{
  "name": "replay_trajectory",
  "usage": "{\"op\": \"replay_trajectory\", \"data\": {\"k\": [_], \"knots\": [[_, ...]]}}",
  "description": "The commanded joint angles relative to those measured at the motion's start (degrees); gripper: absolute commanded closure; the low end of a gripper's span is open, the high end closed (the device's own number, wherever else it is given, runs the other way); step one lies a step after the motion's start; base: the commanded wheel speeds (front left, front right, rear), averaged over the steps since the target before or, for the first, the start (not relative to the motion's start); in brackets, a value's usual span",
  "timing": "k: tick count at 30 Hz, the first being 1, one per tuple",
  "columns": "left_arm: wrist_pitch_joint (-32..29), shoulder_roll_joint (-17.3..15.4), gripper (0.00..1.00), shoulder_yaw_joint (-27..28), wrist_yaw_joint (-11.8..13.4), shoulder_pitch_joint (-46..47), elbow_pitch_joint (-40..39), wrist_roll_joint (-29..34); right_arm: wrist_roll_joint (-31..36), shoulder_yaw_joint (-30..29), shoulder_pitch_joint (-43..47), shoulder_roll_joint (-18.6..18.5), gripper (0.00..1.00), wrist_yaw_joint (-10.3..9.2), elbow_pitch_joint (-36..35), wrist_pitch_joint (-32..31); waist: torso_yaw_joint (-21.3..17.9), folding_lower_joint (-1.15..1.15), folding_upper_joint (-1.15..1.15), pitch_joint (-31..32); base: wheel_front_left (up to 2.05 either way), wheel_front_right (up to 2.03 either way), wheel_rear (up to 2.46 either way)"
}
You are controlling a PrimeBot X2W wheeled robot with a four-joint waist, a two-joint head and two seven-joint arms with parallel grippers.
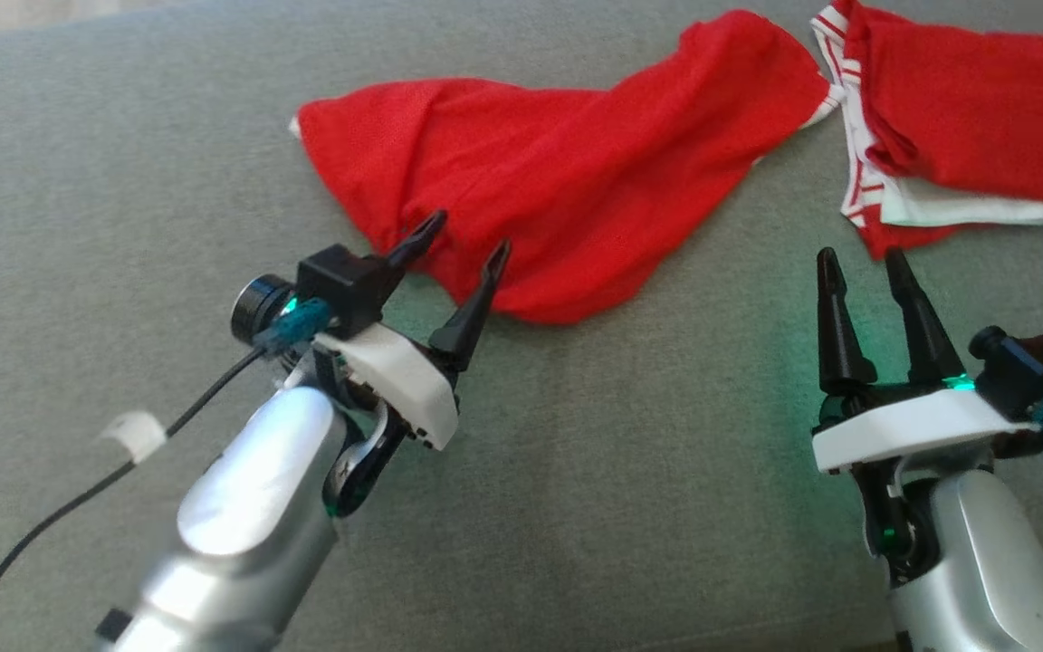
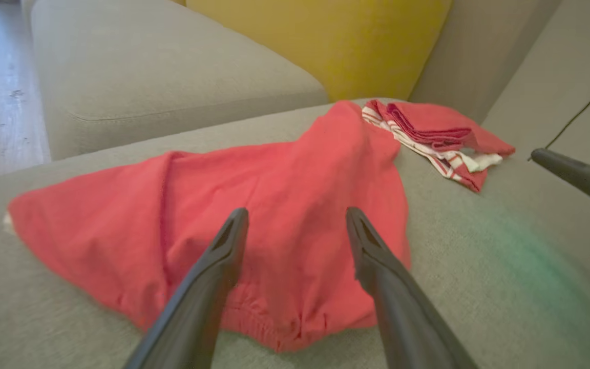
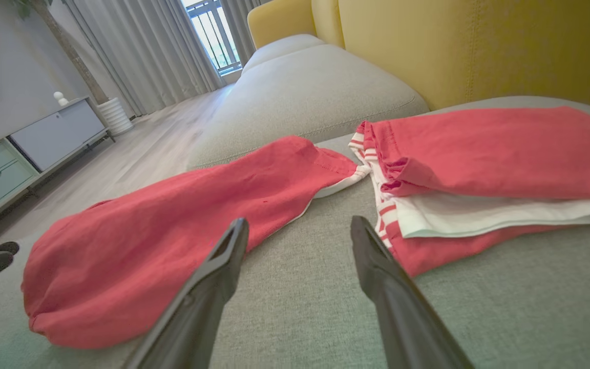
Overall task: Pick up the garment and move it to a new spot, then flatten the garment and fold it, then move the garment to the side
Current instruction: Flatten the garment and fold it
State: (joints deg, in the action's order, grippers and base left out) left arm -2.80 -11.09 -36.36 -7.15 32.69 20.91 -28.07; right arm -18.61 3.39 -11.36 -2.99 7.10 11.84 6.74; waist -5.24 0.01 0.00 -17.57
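Note:
A red garment (image 1: pixel 549 172) with a thin white trim lies crumpled and loose across the grey sofa seat (image 1: pixel 576 507). In the left wrist view the same garment (image 2: pixel 254 215) spreads wide below the fingers. My left gripper (image 1: pixel 472 244) hovers open over the garment's near edge, nothing between its fingers. My right gripper (image 1: pixel 864 260) stands open above bare cushion, just short of a folded red garment with white stripes (image 1: pixel 965 127). The right wrist view has the loose garment (image 3: pixel 182 225) to the left and the folded one (image 3: pixel 489 169) to the right of the open fingers.
A yellow back cushion (image 3: pixel 479 46) rises behind the seat. A second grey seat cushion (image 2: pixel 162 77) lies beyond, then wooden floor (image 3: pixel 136 154), a low cabinet (image 3: pixel 23 148) and curtains. A black cable (image 1: pixel 78 498) trails from my left arm.

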Motion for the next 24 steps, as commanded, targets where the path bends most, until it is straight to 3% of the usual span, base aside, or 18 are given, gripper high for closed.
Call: {"op": "replay_trajectory", "data": {"k": [1, 11, 12, 13, 18, 24], "knots": [[-0.10, -1.51, 0.00, 0.75, -0.24, 3.45, -0.40, 0.48, -0.41, 1.63, -2.25, 0.11, 0.00, 0.39, -1.44, 0.93, -1.23, -0.01, 0.00, -0.98, 0.00, 0.00, 0.00], [1.11, -2.24, 0.00, -5.16, 0.30, 10.80, 11.06, 6.42, -1.46, 2.88, -3.69, 0.11, 0.00, 0.39, 0.40, 2.87, -3.90, -0.01, 0.00, -2.65, 0.00, 0.00, 0.00], [0.63, -2.15, 0.11, -5.93, 0.11, 10.90, 11.79, 5.97, -1.50, 2.95, -3.73, 0.11, 0.00, 0.39, 0.60, 3.02, -4.02, -0.01, 0.00, -2.65, 0.00, 0.00, 0.00], [0.46, -2.16, 1.00, -6.67, -0.03, 11.00, 12.20, 5.49, -1.55, 2.93, -3.76, 0.11, 0.00, 0.39, 0.80, 3.18, -4.09, -0.01, 0.00, -2.61, 0.00, 0.00, 0.00], [3.17, -3.24, 1.00, -9.59, -0.29, 10.85, 11.30, 3.10, -1.49, 2.31, -3.78, 0.11, 0.00, 0.39, 1.76, 3.65, -3.43, -0.01, 0.00, -1.64, 0.00, 0.00, 0.00], [6.24, -6.99, 1.00, -15.40, -0.32, 9.09, 3.97, -1.27, -0.84, 1.94, -3.46, 0.11, 0.00, 0.39, 2.42, 3.34, -1.00, -0.01, 0.00, 0.94, 0.00, 0.00, 0.00]]}}
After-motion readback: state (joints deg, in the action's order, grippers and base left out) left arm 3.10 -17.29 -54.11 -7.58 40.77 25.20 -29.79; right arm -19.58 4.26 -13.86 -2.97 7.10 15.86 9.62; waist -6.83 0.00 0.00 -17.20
